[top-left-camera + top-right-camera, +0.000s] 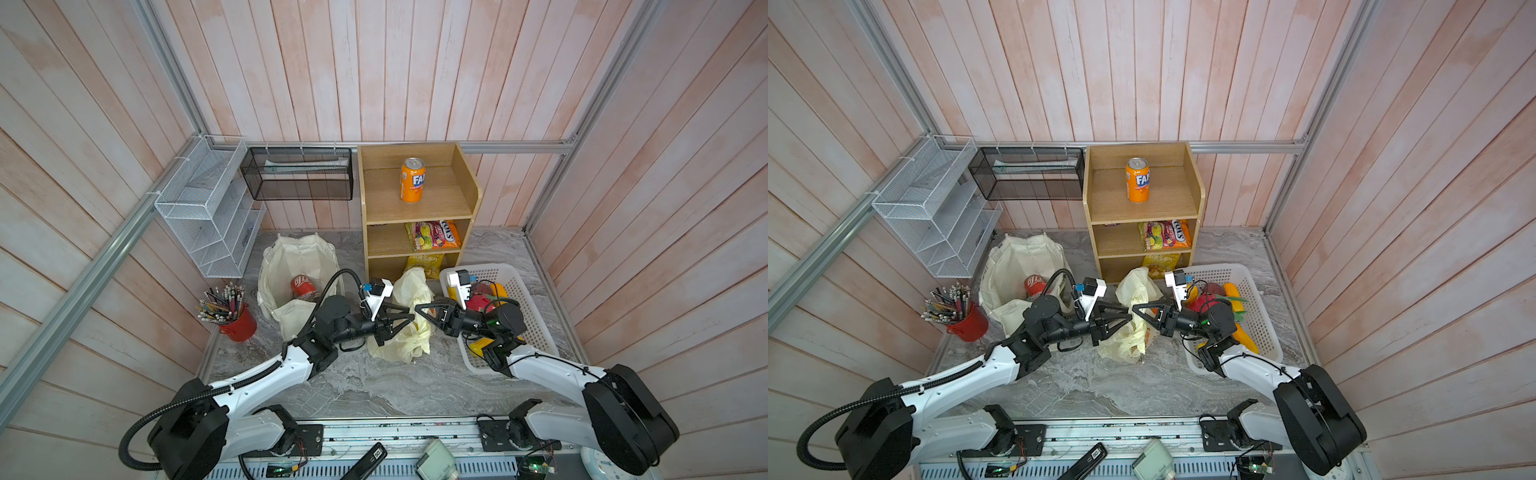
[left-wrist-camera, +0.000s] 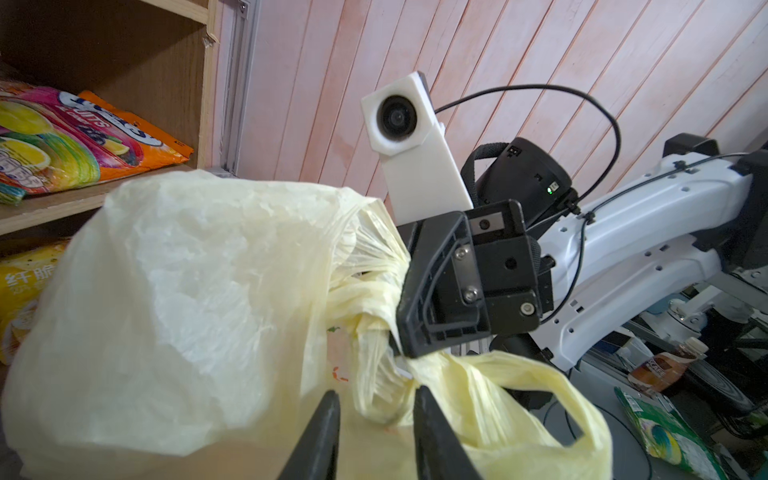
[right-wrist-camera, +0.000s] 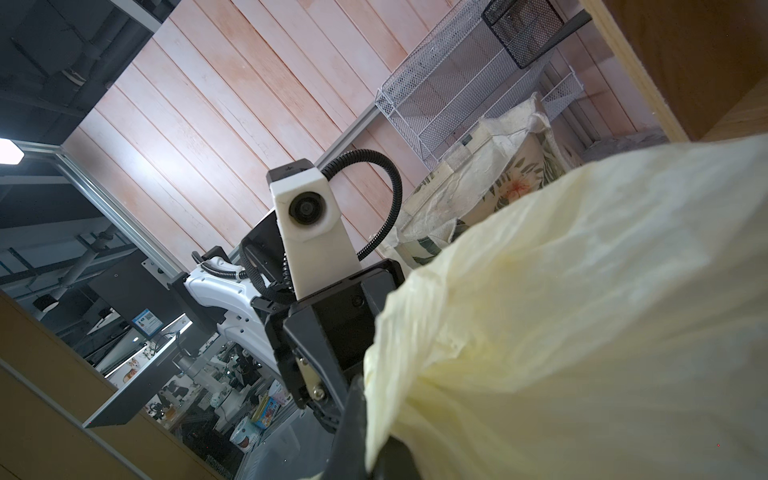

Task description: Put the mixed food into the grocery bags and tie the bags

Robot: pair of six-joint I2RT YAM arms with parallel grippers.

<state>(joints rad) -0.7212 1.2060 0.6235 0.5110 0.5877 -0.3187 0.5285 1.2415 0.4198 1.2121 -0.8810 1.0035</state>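
While the cola can (image 1: 302,286) already lies in the cloth tote (image 1: 291,253) at ten o'clock, toy fruits (image 1: 500,289) sit in the white basket (image 1: 536,309) at three o'clock, and neither bag looks tied. At centre, the right gripper (image 2: 402,332) pinches the twisted handles of the plastic carrier bag (image 1: 409,291). The left gripper (image 2: 375,409) has its jaws slightly apart around them, and whether it grips cannot be told. The shelf unit (image 1: 467,187) crowds twelve o'clock.

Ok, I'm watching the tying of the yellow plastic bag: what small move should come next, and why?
Probably close the left gripper on the twisted handle lying between its parted jaws. The right gripper is clamped shut on the plastic bag at its gathered top, so a second firm hold seems needed before anything can be pulled tight.
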